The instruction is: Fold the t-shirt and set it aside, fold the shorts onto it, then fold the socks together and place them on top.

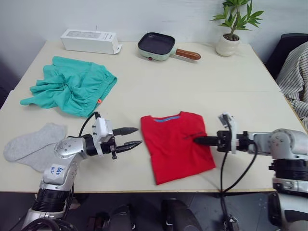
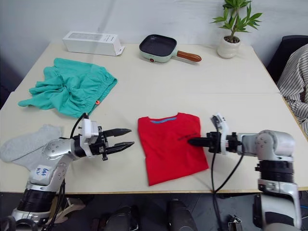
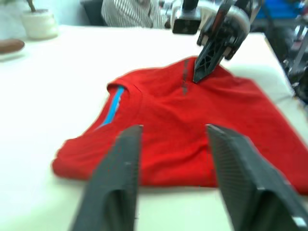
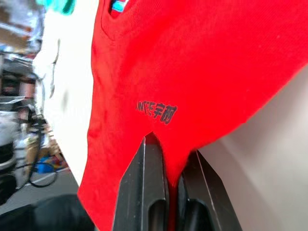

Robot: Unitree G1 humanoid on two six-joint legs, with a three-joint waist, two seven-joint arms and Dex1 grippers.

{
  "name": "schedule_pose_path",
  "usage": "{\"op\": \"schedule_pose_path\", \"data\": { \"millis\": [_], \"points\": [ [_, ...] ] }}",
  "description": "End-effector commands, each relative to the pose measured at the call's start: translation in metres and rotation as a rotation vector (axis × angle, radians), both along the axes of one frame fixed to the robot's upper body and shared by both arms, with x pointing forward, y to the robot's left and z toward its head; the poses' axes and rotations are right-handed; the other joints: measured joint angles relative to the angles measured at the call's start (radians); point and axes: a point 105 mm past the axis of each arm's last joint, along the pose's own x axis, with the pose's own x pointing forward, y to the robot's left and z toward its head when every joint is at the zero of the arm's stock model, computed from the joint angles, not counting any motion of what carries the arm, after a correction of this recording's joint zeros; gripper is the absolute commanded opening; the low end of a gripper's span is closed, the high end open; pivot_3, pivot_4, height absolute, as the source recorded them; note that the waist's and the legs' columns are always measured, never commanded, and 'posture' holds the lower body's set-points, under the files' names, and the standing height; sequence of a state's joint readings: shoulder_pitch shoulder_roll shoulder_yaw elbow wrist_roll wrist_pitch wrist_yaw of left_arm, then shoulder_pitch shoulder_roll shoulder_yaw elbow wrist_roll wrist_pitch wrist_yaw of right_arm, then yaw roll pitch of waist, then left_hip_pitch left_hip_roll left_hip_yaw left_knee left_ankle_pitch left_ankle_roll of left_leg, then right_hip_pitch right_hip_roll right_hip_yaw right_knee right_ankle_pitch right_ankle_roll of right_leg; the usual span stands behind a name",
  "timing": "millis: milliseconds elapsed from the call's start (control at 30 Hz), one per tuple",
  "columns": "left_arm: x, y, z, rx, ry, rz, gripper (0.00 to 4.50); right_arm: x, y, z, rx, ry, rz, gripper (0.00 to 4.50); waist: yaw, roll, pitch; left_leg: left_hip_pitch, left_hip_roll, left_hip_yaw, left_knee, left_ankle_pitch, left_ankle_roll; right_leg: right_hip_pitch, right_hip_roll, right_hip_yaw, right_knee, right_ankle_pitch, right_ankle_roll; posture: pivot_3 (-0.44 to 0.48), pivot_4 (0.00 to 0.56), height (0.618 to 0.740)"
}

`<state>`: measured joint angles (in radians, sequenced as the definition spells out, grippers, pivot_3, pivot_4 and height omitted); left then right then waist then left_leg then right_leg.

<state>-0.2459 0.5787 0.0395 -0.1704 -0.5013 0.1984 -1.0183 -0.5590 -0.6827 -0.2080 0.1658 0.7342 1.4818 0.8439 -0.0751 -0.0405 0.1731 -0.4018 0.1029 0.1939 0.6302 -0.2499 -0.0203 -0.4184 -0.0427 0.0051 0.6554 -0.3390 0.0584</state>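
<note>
The bright red cotton t-shirt (image 1: 176,146), already folded into a narrow rectangle with its blue-lined neck toward the far edge of the cream table (image 1: 192,82), lies near the table's front edge, at the middle. The right gripper (image 1: 198,140) has its two black fingers closed on a pinch of the shirt's right edge, beside a small dark printed mark; red cloth can be seen squeezed between the fingers in the right wrist view. The left gripper (image 1: 134,137) hovers just left of the shirt with its fingers spread moderately wide and nothing between them. The shirt is judged light, limp and prone to unfolding or dragging if lifted from one side only; a hold on both side edges, or on two corners of the same end, would probably keep the layers together. The teal-green soft shorts (image 1: 72,86) lie crumpled well left of the shirt and farther back, an orange-red tag showing at their hem; they too should drape and bunch. The light grey ankle socks (image 1: 30,145) lie at the front left, to the left of the left gripper. Along the far edge stand a white box (image 1: 90,41), a pale green pan (image 1: 156,46) whose dark basin appears empty, and a white pot (image 1: 227,45) holding a green plant (image 1: 237,14).
</note>
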Motion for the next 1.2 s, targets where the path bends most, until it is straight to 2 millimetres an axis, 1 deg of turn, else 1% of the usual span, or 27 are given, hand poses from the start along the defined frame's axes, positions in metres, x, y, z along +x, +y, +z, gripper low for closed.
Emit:
{"op": "schedule_pose_path", "data": {
  "millis": [33,133,200,233,267,333,367,400,467,567,633,733,800,867,933,967,1000,1033,1067,1100,1133,1167,1200],
  "points": [
    [-0.01,0.0,0.021,-0.04,-0.031,-0.027,3.5,0.0,-0.032,0.002,-0.011,-0.019,-0.073,0.0,0.0,0.0,0.0,0.0,0.0,0.0,0.0,0.0,0.0,0.0,0.0,0.0,0.0,0.0,0.0,0.0,0.15,0.74],
    [-0.017,0.003,0.029,-0.046,-0.031,-0.04,4.46,0.004,-0.088,0.002,-0.075,-0.036,-0.25,0.0,0.0,0.002,0.001,0.0,-0.002,0.0,0.001,0.0,0.0,0.0,0.001,0.0,0.0,0.0,0.001,0.0,0.15,0.74],
    [-0.02,0.006,0.029,-0.038,-0.016,-0.04,4.46,0.002,-0.121,0.002,-0.131,-0.05,-0.329,0.0,0.001,0.004,0.002,0.0,-0.003,0.001,0.001,0.0,0.001,0.0,0.0,0.001,-0.001,0.001,0.001,0.0,0.15,0.74],
    [-0.021,0.007,0.029,-0.036,-0.012,-0.04,4.46,0.001,-0.131,0.002,-0.149,-0.053,-0.348,0.0,0.001,0.004,0.002,0.0,-0.004,0.001,0.001,0.0,0.001,0.0,0.0,0.001,-0.001,0.001,0.001,0.0,0.15,0.74],
    [-0.021,0.007,0.03,-0.035,-0.009,-0.04,4.46,0.0,-0.136,0.002,-0.158,-0.055,-0.356,0.0,0.0,0.004,0.002,0.0,-0.004,0.0,0.001,0.0,0.001,0.0,0.001,0.001,-0.001,0.001,0.001,0.0,0.15,0.74],
    [-0.022,0.011,0.028,-0.028,0.002,-0.028,4.46,0.0,-0.168,0.001,-0.276,-0.072,-0.438,0.0,-0.005,0.004,0.003,0.0,-0.004,0.0,0.002,0.0,0.0,0.001,0.001,0.001,-0.001,0.001,0.001,0.0,0.15,0.74],
    [-0.023,0.014,0.027,-0.022,0.008,-0.024,4.46,0.001,-0.179,0.003,-0.32,-0.083,-0.47,0.0,-0.01,0.004,0.003,0.0,-0.004,0.0,0.002,0.001,0.0,0.001,0.002,0.001,-0.001,0.001,0.002,0.0,0.15,0.74],
    [-0.023,0.016,0.027,-0.019,0.013,-0.021,4.46,0.003,-0.186,0.005,-0.352,-0.095,-0.485,0.0,-0.014,0.005,0.003,0.001,-0.004,0.001,0.002,0.001,0.0,0.001,0.002,0.002,-0.001,0.001,0.002,0.0,0.15,0.74],
    [-0.023,0.019,0.026,-0.011,0.018,-0.013,4.46,0.006,-0.192,0.005,-0.411,-0.112,-0.476,0.0,-0.019,0.008,0.005,0.002,-0.004,0.003,0.002,0.001,0.0,0.001,0.002,0.003,-0.001,0.001,0.002,0.0,0.15,0.74],
    [-0.024,0.023,0.025,0.004,0.017,0.002,4.46,0.009,-0.195,-0.003,-0.512,-0.123,-0.425,0.0,-0.023,0.009,0.006,0.002,-0.003,0.002,0.002,0.002,-0.002,0.001,0.002,0.002,0.0,0.001,0.002,0.0,0.15,0.74],
    [-0.024,0.024,0.025,0.006,0.017,0.01,4.46,0.012,-0.196,-0.007,-0.546,-0.126,-0.411,0.0,-0.024,0.009,0.006,0.003,-0.003,0.002,0.002,0.002,-0.002,0.001,0.002,0.002,0.0,0.001,0.002,0.0,0.15,0.74],
    [-0.027,0.028,0.022,0.021,0.017,0.023,4.5,0.016,-0.2,-0.004,-0.559,-0.168,-0.423,0.74,-0.025,0.009,0.006,0.003,-0.003,0.002,0.003,0.002,-0.002,0.002,0.002,0.002,-0.001,0.001,0.002,0.0,0.15,0.74],
    [-0.028,0.032,0.02,0.03,0.019,0.04,4.5,0.014,-0.204,-0.002,-0.598,-0.206,-0.394,1.42,-0.026,0.009,0.006,0.003,-0.003,0.002,0.003,0.002,-0.002,0.003,0.001,0.002,-0.001,0.001,0.002,0.0,0.15,0.74],
    [-0.026,0.036,0.02,0.024,0.012,0.075,4.5,0.014,-0.214,0.004,-0.679,-0.268,-0.391,2.1,-0.028,0.009,0.006,0.005,-0.004,0.002,0.003,0.001,-0.002,0.005,0.001,0.002,-0.001,0.001,0.002,0.0,0.15,0.74],
    [-0.024,0.046,0.021,0.01,0.003,0.138,4.5,0.016,-0.221,0.023,-0.764,-0.481,-0.354,2.8,-0.025,0.009,0.007,0.007,-0.004,0.001,0.003,0.001,-0.002,0.006,0.0,0.002,-0.001,0.001,0.002,0.0,0.15,0.74],
    [-0.021,0.053,0.018,0.016,0.0,0.19,4.5,0.014,-0.222,0.033,-0.762,-0.583,-0.337,3.18,-0.024,0.009,0.007,0.007,-0.004,0.001,0.003,0.001,-0.002,0.007,0.0,0.002,-0.001,0.001,0.002,0.0,0.15,0.74],
    [-0.02,0.059,0.016,0.021,0.0,0.229,4.5,0.01,-0.225,0.041,-0.766,-0.649,-0.334,3.5,-0.023,0.012,0.009,0.007,-0.004,0.001,0.003,0.001,-0.002,0.007,0.0,0.002,-0.001,0.001,0.002,0.0,0.15,0.74],
    [-0.019,0.066,0.014,0.023,-0.006,0.273,4.5,0.006,-0.229,0.046,-0.811,-0.706,-0.329,3.85,-0.023,0.014,0.011,0.008,-0.004,0.001,0.002,0.001,-0.002,0.008,0.0,0.002,-0.001,0.001,0.003,0.0,0.15,0.74],
    [-0.018,0.074,0.013,0.025,-0.015,0.323,4.5,0.003,-0.229,0.055,-0.822,-0.787,-0.312,4.24,-0.023,0.016,0.011,0.009,-0.004,0.002,0.001,0.001,-0.002,0.008,0.0,0.003,-0.001,0.001,0.003,0.0,0.15,0.74],
    [-0.018,0.081,0.011,0.028,-0.015,0.356,4.5,0.002,-0.227,0.061,-0.841,-0.852,-0.289,4.46,-0.024,0.016,0.011,0.01,-0.004,0.002,0.001,0.001,-0.002,0.008,0.0,0.003,-0.001,0.001,0.003,0.0,0.15,0.74],
    [-0.02,0.09,0.01,0.035,-0.022,0.395,4.5,0.002,-0.222,0.067,-0.869,-0.919,-0.254,4.46,-0.026,0.015,0.012,0.011,-0.004,0.002,0.001,0.001,-0.002,0.009,0.0,0.003,-0.001,0.0,0.003,0.0,0.15,0.74],
    [-0.022,0.1,0.008,0.044,-0.026,0.439,4.5,0.003,-0.215,0.068,-0.876,-0.942,-0.219,4.46,-0.031,0.015,0.012,0.011,-0.004,0.002,0.0,0.001,-0.002,0.009,0.001,0.003,-0.001,0.0,0.003,0.0,0.15,0.74],
    [-0.025,0.11,0.007,0.051,-0.031,0.48,4.5,0.006,-0.206,0.071,-0.886,-0.987,-0.172,4.46,-0.04,0.015,0.012,0.012,-0.003,0.002,0.0,0.001,-0.003,0.009,0.001,0.003,-0.001,0.0,0.003,0.0,0.15,0.74]
  ]
}}
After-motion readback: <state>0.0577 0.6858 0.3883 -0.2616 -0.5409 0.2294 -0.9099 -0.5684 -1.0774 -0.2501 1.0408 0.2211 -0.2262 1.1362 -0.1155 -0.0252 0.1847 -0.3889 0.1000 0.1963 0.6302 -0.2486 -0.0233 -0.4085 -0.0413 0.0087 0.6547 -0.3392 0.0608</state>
